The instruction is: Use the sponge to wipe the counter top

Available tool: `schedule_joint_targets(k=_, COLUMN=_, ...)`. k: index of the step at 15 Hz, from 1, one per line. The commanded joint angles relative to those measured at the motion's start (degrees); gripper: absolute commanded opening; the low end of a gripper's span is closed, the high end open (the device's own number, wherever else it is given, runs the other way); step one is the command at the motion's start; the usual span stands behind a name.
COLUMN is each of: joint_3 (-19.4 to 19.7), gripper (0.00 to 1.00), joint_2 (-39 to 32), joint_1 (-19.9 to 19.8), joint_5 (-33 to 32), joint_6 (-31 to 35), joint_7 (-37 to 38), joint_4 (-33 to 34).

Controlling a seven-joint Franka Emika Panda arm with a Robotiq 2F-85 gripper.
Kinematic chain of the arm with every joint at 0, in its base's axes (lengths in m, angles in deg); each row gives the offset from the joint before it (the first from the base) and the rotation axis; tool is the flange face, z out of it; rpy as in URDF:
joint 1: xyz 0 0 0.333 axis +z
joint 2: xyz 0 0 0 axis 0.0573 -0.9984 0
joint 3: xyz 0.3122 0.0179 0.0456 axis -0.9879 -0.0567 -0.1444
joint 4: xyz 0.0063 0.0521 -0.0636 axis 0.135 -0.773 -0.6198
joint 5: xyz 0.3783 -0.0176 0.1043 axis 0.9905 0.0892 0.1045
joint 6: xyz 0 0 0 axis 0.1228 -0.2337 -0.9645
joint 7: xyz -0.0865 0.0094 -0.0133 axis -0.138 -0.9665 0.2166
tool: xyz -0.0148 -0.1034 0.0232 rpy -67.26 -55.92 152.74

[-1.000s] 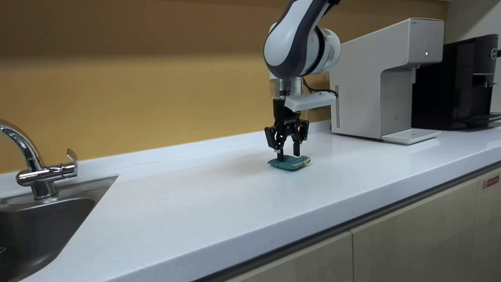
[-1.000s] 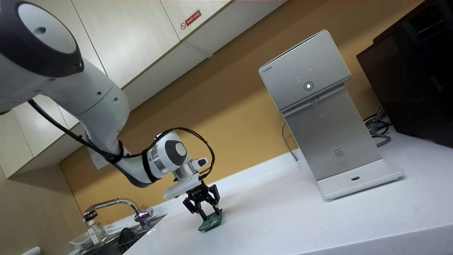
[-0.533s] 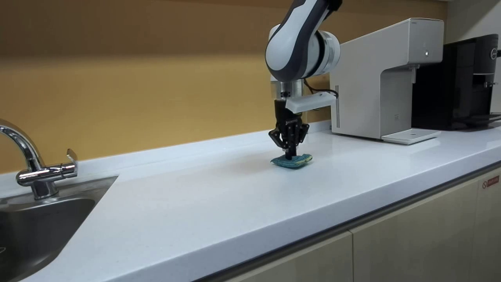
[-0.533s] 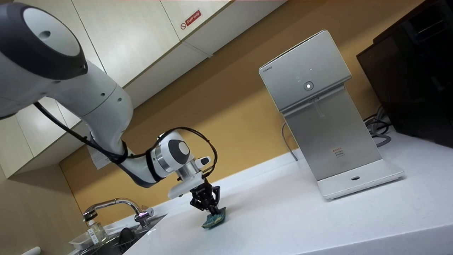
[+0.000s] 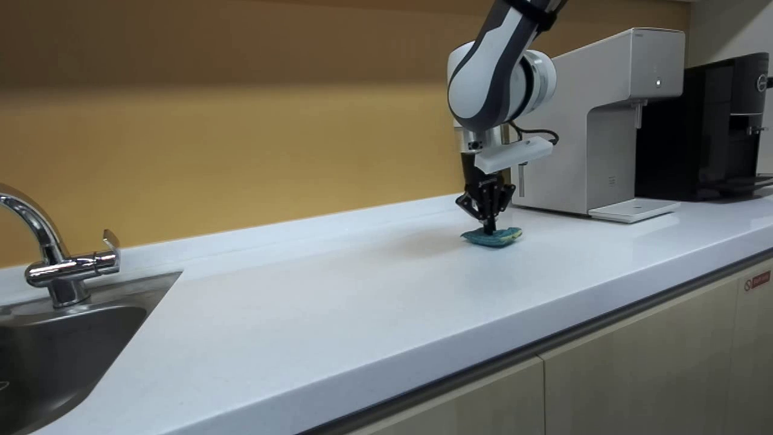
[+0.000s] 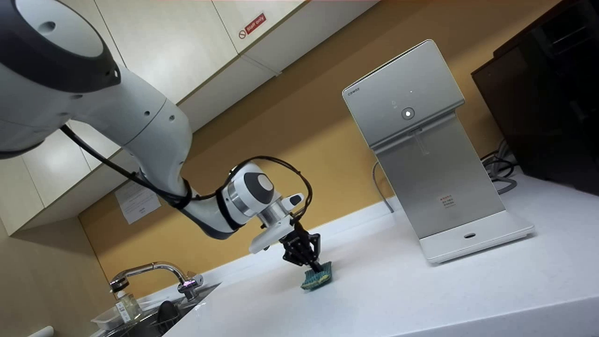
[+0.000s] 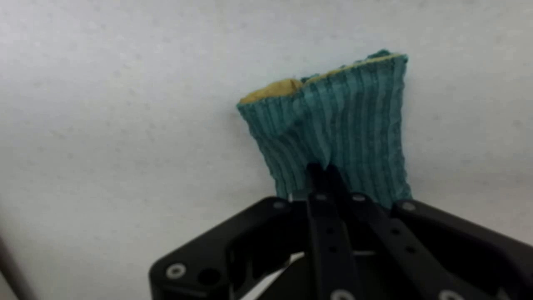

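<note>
With the gripper (image 7: pixel 322 167), pinching the sponge (image 7: pixel 368 125) (yellow along one edge) into a little fold. Resting on the counter (image 5: pixel 302 326), in front of the wall (image 5: pixel 241 151). Blocked on one side by the white machine (image 6: pixel 435 173), near but not touching, and past that by the black machine (image 5: pixel 682 139). Well away from tap (image 5: pixel 69 270), sink (image 5: pixel 66 356) and bottle (image 6: pixel 130 306) on the other side.

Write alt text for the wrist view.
The robot's black hand pinches a ribbed teal sponge from above, puckering its fabric. Yellow shows along its upper edge in the picture; pale, speckled counter top fills most of the background.
</note>
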Motion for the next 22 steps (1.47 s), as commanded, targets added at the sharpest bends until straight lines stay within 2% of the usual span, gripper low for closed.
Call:
schedule_joint_targets(k=1, joint_3=2.09, gripper=0.01, joint_2=0.22, joint_1=-2.04, joint_5=-0.59, joint_6=0.1, joint_7=3.9, joint_4=-1.01)
schedule_joint_targets(k=3, joint_3=2.02, gripper=0.01, joint_2=0.52, joint_1=-3.31, joint_5=0.44, joint_6=-0.58, joint_7=2.88, joint_4=-1.56)
schedule_joint_targets(k=7, joint_3=-1.7, gripper=0.01, joint_2=2.22, joint_1=-4.18, joint_5=3.24, joint_6=-1.57, joint_7=-2.34, joint_4=-3.69)
schedule_joint_targets(k=11, joint_3=-8.23, gripper=0.01, joint_2=4.43, joint_1=-4.27, joint_5=8.99, joint_6=-2.58, joint_7=-11.75, joint_4=-6.14)
schedule_joint_targets(k=14, joint_3=-11.58, gripper=0.01, joint_2=6.17, joint_1=-3.56, joint_5=11.12, joint_6=-4.71, joint_7=-16.84, joint_4=-8.48)
schedule_joint_targets(k=17, joint_3=-13.04, gripper=0.01, joint_2=9.45, joint_1=-3.13, joint_5=10.54, joint_6=-6.04, joint_7=-20.51, joint_4=-13.82)
schedule_joint_targets(k=22, joint_3=-13.98, gripper=0.01, joint_2=17.26, joint_1=-3.32, joint_5=11.41, joint_6=-7.97, joint_7=-26.56, joint_4=-26.63)
